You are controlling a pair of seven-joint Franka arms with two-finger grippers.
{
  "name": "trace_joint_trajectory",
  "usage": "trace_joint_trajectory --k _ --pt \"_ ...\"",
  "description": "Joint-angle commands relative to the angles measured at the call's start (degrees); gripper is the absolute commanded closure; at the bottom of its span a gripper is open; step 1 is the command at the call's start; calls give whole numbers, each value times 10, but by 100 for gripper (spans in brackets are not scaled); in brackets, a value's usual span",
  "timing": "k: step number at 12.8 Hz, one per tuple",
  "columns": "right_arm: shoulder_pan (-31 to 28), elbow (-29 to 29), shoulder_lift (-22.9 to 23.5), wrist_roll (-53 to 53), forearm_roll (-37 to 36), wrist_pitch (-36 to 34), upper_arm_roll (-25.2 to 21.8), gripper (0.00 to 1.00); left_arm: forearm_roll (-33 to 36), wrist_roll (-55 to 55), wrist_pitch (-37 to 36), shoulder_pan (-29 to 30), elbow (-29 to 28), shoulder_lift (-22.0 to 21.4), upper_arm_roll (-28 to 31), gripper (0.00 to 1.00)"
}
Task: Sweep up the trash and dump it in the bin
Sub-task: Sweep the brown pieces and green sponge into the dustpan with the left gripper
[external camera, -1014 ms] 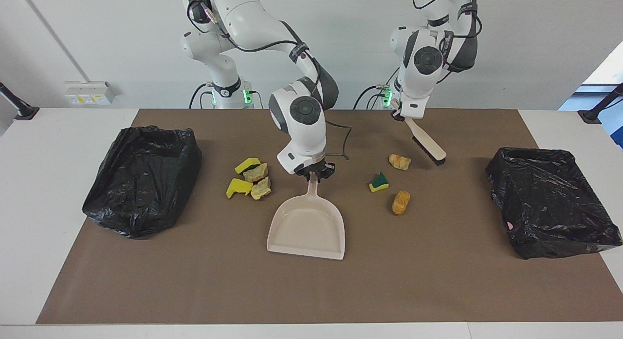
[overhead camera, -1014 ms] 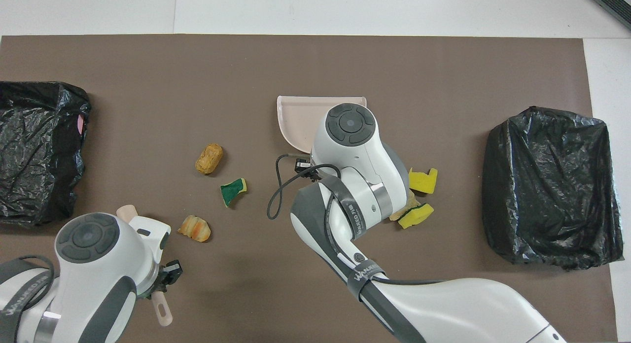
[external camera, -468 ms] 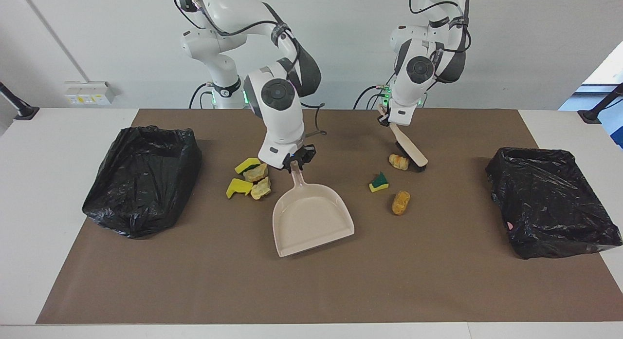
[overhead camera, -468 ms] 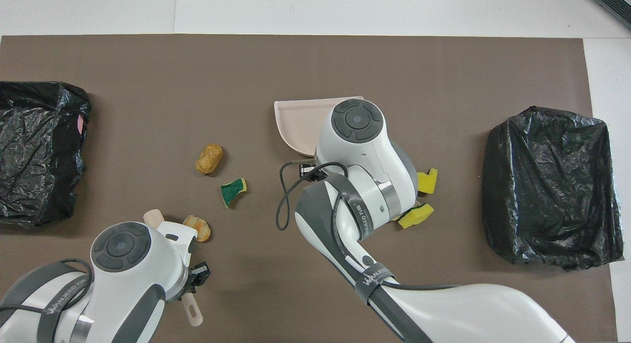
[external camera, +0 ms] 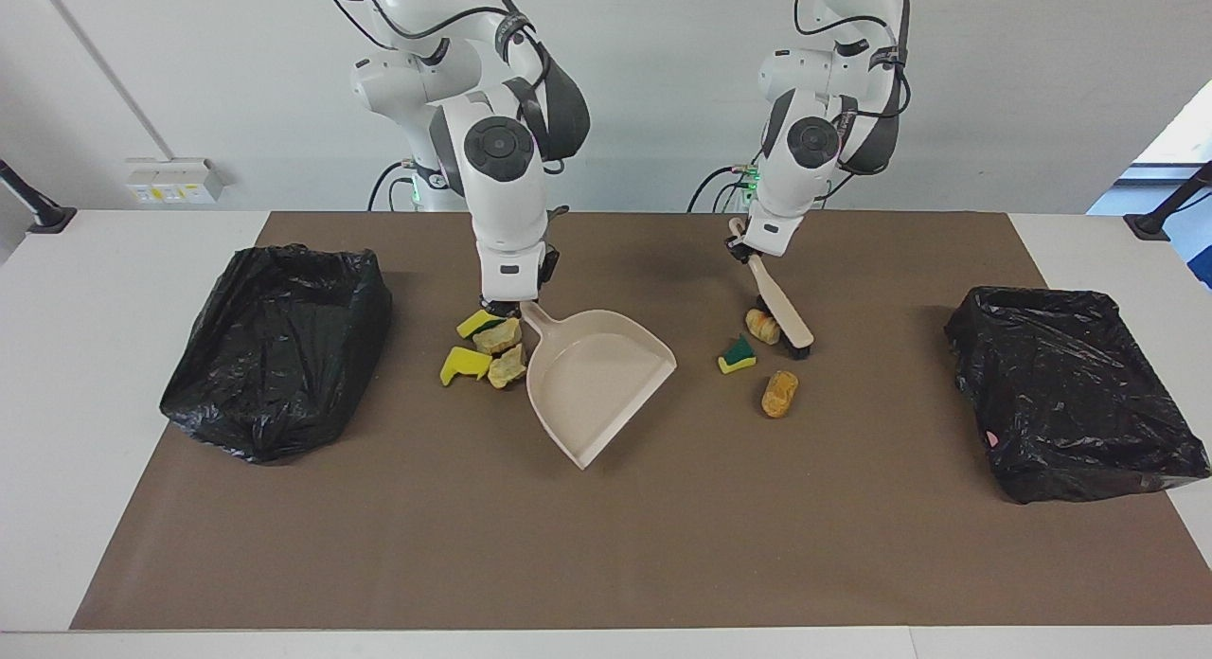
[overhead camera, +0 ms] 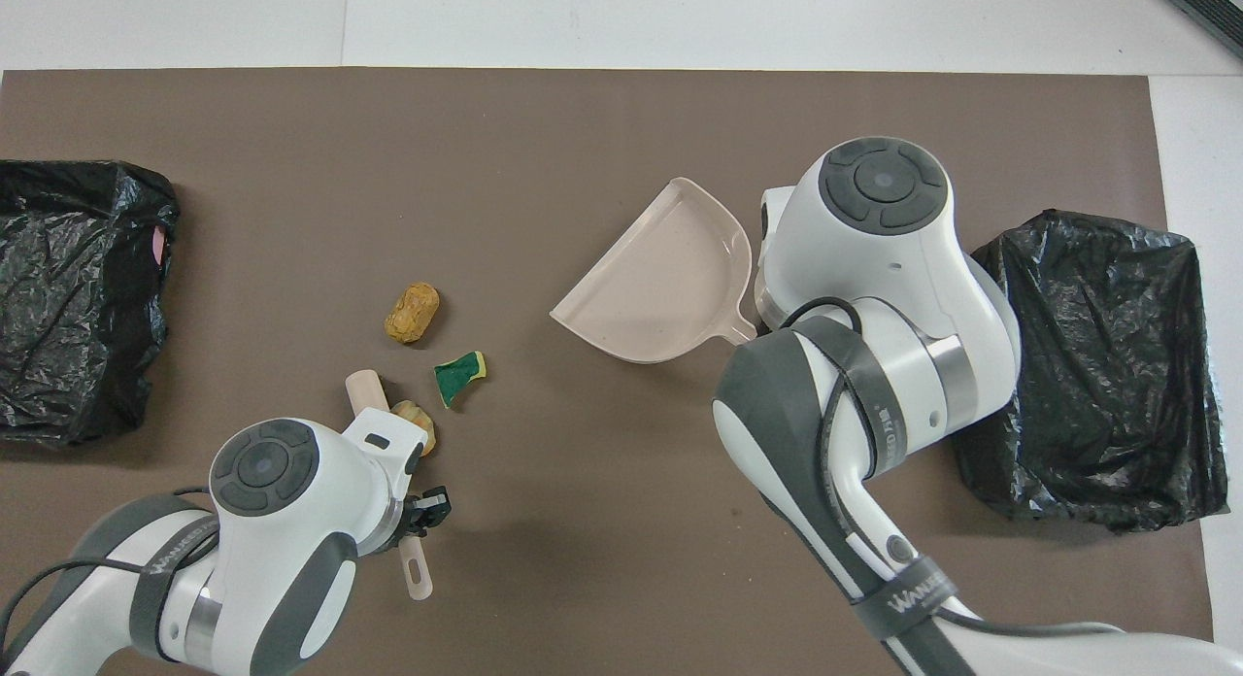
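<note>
Watch dustpan (external camera: 597,384) mid-frame, handle clamped in right fingers (external camera: 502,306), clipping four-piece trash pile (external camera: 488,348) just beside it, then brush (external camera: 782,311) upper-centre, gripped by left fingers (external camera: 743,252), flicking bread lump (external camera: 762,326) at its bristles wide of pan.

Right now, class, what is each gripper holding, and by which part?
Left gripper: the beige black-bristled brush, by its handle. Right gripper: the beige plastic dustpan, by its handle.

- white table (external camera: 114,375), brown mat (external camera: 606,545) covering most of it
- on mat: black bin-bagged bin (external camera: 275,347) at right arm's end, another (external camera: 1070,394) at left arm's end
- beige dustpan (external camera: 597,380) mid-mat, cluster of four trash pieces (external camera: 488,348) just beside it
- three more pieces (external camera: 778,394) toward left arm's end
</note>
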Motion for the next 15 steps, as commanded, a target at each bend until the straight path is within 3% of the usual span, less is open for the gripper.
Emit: trace_joint_trajectory --k 1,4,9,15 --pt "-20 -69 -35 -125 -16 61 3 100 -8 86 14 -9 21 22 7 100" --pt "-24 -84 -30 -225 -40 73 4 100 -8 143 13 -9 37 33 7 100" --pt "1 -113 -21 -225 -48 115 4 100 -18 141 16 -17 44 36 0 100" --pt "13 -123 -10 -227 -70 132 5 100 -27 134 45 -23 101 108 -18 100"
